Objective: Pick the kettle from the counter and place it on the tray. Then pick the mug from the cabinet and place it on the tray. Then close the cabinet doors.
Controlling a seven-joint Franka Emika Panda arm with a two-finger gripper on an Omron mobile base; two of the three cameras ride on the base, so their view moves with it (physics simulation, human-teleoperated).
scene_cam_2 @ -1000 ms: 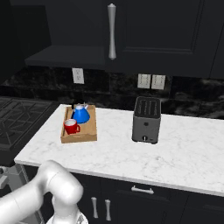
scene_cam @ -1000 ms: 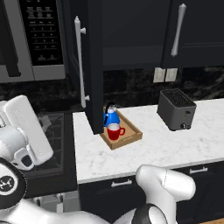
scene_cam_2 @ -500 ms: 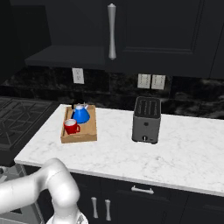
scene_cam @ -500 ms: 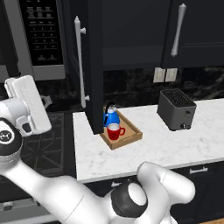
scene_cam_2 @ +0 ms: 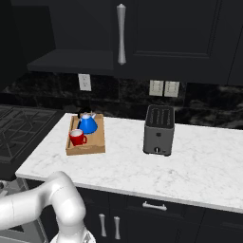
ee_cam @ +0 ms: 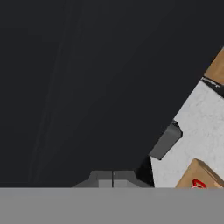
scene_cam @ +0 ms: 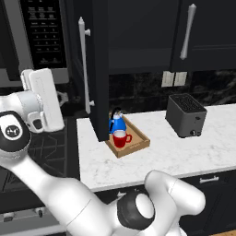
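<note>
The blue kettle (scene_cam: 116, 124) (scene_cam_2: 88, 124) and the red mug (scene_cam: 120, 138) (scene_cam_2: 77, 137) stand side by side in the wooden tray (scene_cam: 137, 144) (scene_cam_2: 90, 148) on the white counter (scene_cam: 161, 156) (scene_cam_2: 190, 161). The left cabinet door (scene_cam: 99, 69) stands open, edge-on, its silver handle (scene_cam: 83, 64) facing left. My hand (scene_cam: 44, 99) hangs left of that door, level with the handle's lower half. In the hand view my gripper (ee_cam: 113, 178) is shut and empty, close to the black door panel (ee_cam: 87, 87). The right door (scene_cam: 207, 27) is shut.
A dark grey toaster (scene_cam: 185, 115) (scene_cam_2: 159, 130) stands right of the tray. The microwave (scene_cam: 41, 37) hangs just behind my hand, with the stove (scene_cam_2: 19, 133) below. The open cabinet's shelf (scene_cam_2: 71, 61) is over the tray.
My arm has swung up and to the right, carrying the hand from low at the left up beside the open door's handle. Kettle, mug and tray have stayed put.
</note>
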